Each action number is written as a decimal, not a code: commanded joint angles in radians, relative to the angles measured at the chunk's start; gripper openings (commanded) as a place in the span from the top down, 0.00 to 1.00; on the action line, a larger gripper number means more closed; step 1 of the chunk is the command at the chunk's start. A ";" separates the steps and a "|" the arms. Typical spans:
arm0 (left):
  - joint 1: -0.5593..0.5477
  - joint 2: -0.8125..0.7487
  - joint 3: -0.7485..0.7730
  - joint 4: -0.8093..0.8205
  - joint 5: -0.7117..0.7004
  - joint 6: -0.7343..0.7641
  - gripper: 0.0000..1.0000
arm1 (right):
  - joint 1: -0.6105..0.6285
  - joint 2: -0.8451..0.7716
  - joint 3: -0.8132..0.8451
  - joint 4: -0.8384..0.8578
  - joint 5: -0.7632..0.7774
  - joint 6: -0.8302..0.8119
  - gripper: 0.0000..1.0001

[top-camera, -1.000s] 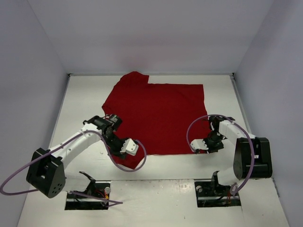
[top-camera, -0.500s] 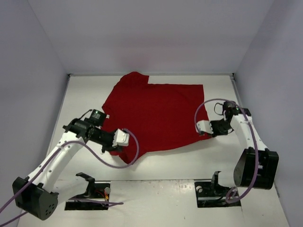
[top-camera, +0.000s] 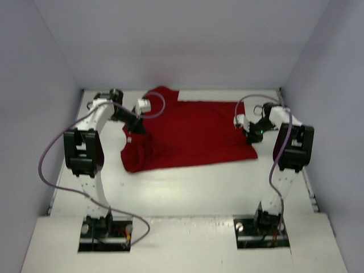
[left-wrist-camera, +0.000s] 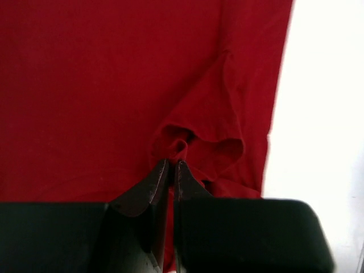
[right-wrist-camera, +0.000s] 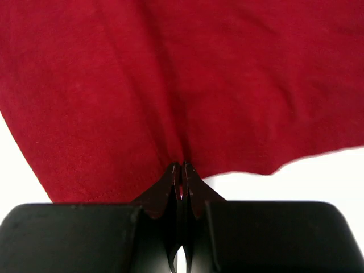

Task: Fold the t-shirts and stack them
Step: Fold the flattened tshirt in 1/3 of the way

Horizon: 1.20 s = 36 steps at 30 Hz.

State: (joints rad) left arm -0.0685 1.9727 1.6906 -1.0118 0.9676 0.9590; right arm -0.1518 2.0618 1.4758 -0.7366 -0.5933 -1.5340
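Spreading wide beneath the shirt, the white table shows bare on the shirt's near side and in narrow strips to its left and right. Next in size, the dark red shirt lies on the table, mostly flat, with one sleeve sticking out at its far left corner and its near left corner rumpled into thicker folds. Its near hem runs roughly straight from that rumpled corner across to the right. The left arm stands just left of the shirt and bends in over the shirt's left edge. The right arm stands just right of the shirt and bends in over its right edge. A purple cable loops out from the left arm on the side away from the shirt, and another arcs above the shirt's far right corner. The left gripper is raised over the shirt's left part, and its dark fingers are pressed together, pinching a small puckered fold of the shirt. The right gripper sits at the shirt's right edge, its fingers closed tight on the cloth beside the hem, a crease running up from the tips.
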 commanded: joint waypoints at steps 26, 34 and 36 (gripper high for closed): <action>0.107 -0.102 0.090 -0.010 -0.042 -0.158 0.37 | 0.377 -0.188 0.172 0.147 -0.111 0.593 0.56; 0.173 -0.239 -0.270 0.123 -0.002 -0.367 0.35 | 0.643 -0.056 0.138 0.577 -0.105 1.042 0.63; 0.227 -0.235 -0.289 0.163 0.042 -0.424 0.35 | 0.704 -0.041 0.136 0.687 -0.072 1.102 0.64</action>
State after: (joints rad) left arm 0.0845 1.7751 1.4393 -0.9591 0.9028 0.6990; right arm 0.4810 1.9992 1.6250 -0.3382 -0.6846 -0.6825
